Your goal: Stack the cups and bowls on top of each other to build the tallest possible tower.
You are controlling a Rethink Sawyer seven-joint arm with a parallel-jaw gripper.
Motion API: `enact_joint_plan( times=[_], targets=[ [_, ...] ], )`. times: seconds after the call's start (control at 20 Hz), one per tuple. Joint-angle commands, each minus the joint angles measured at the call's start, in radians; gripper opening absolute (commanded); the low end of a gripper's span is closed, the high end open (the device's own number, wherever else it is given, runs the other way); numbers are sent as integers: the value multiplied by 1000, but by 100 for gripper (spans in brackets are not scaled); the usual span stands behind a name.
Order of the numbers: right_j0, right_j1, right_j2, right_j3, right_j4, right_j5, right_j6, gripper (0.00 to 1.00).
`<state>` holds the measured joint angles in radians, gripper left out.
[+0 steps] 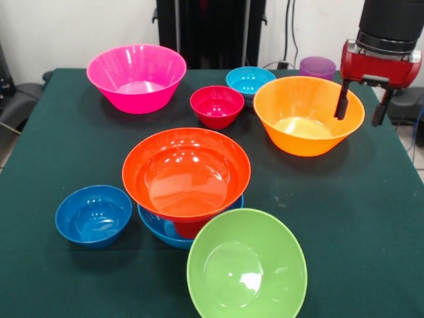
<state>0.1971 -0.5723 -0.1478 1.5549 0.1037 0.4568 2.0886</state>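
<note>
Your gripper [362, 109] hangs spread and empty over the orange bowl's [307, 114] rim; dark green table [371, 218], white wall [66, 26].

counter [371, 218]: I see plain dark green cloth
bowls: I see pink [136, 77], magenta-red [216, 106], cyan [250, 81], orange [308, 114], dark blue [93, 215], lime green [246, 265]
tower [187, 182]: I see red-orange bowl [186, 172] over sky-blue bowl [156, 226]
cup [317, 67]: translucent purple
gripper [361, 106]: red body, black jaws
</note>
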Motion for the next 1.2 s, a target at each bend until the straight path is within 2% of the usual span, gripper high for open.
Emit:
enact_joint_plan(
  times=[0.05,0.6,0.95,1.2],
  targets=[
    [12,52,39,69,47,-35,216,100],
    [49,103,25,112,103,-110,239,100],
    [67,99,-7,88,119,-65,209,100],
    [61,130,15,96,125,-102,201,100]
  ],
)
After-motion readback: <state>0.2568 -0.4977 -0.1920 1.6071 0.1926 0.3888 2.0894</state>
